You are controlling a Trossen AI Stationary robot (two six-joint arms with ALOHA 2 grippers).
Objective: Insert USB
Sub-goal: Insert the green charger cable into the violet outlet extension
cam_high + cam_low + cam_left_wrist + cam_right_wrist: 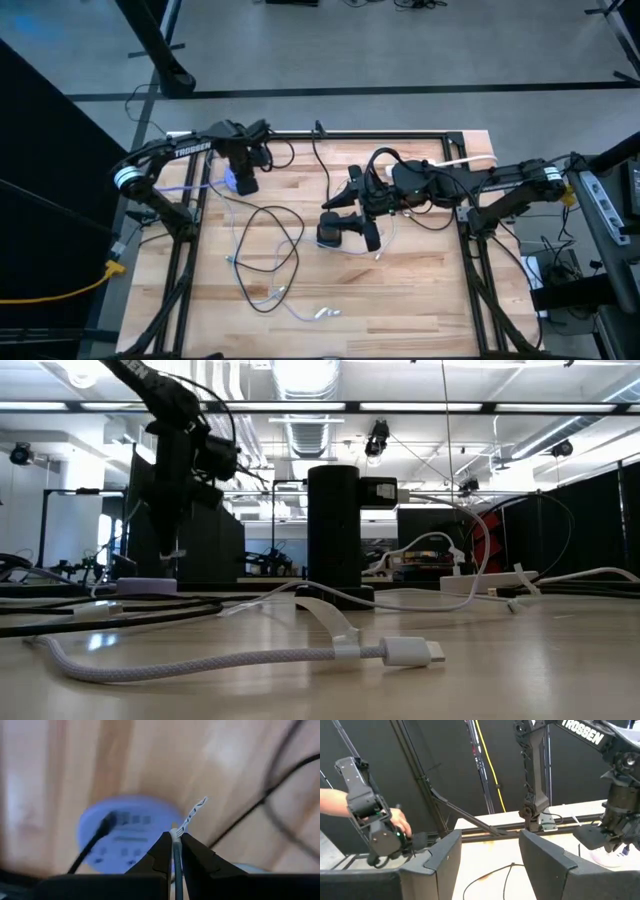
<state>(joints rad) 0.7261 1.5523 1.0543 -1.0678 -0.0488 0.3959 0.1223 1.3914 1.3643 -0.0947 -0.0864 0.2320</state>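
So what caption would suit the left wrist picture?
Left hand shut on a thin cable, poised above a round lavender hub on the wooden table.

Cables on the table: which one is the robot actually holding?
The thin white cable, pinched in the left gripper above the round lilac hub. The black and other white cables lie loose on the table.

the round hub is sitting on the table at its far left, directly under the left gripper. the upright cylinder is standing near the table's centre, with the right gripper high above it. loose cables are lying between hub and cylinder, trailing toward the near edge.
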